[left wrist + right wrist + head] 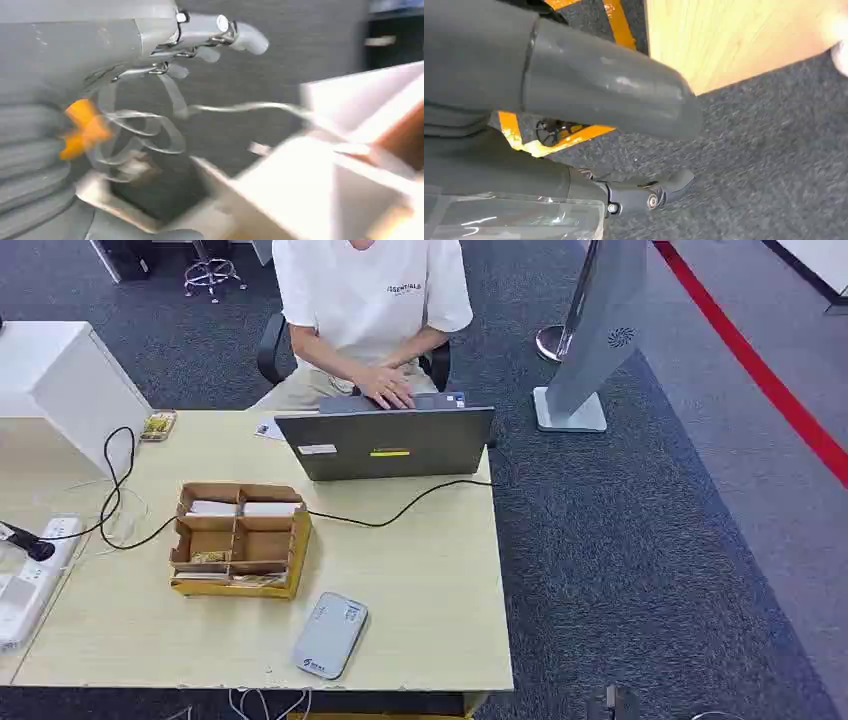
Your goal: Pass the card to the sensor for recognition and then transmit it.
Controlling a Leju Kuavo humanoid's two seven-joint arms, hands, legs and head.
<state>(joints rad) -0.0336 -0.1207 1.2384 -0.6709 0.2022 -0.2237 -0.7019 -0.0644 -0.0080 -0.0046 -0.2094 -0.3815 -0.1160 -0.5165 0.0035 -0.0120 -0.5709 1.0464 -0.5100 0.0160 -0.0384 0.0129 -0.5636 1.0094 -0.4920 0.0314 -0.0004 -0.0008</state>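
A wooden worktop [420, 580] is seen from above, with a person [365, 300] seated at its far edge in a white shirt printed "ESSENTIALS". A grey laptop [385, 440] is set before the person, a yellow sticker and a white label on its lid; their print is too small to be read. A cardboard organiser [240, 540] is placed at centre-left, white cards [245, 508] lying in its far compartments. A grey sensor [331, 635] lies just beside it at the near edge, its small logo unreadable. Bare worktop is left to the right of the sensor, and carpet [640, 560] crossed by a red line [760, 370] beyond the right edge. The left robot hand [200, 40] is shown blurred, its fingers apart and nothing held. The right robot hand [634, 150] hangs over carpet by the worktop corner, thumb apart from fingers, nothing held.
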